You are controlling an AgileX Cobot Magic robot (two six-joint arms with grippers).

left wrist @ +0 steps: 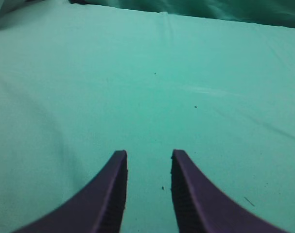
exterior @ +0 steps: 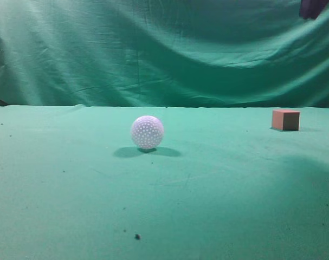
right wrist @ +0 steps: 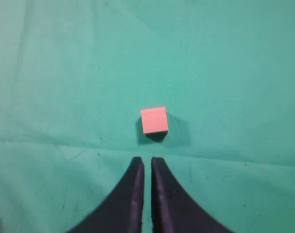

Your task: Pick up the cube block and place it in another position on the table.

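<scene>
Exterior view: the cube block (exterior: 285, 119) sits far right on the table (exterior: 218, 206), well apart from the white ball (exterior: 147, 132); nothing grips it.

Left wrist view: the left gripper (left wrist: 148, 162) hangs parted over bare cloth.

Right wrist view: the right gripper (right wrist: 147, 165) is nearly clenched, empty, above the cube; the approach is in hand; next it should spread its fingers and descend.

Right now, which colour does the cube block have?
Reddish-brown to salmon pink, plain; the cube block shows best in the right wrist view.
</scene>
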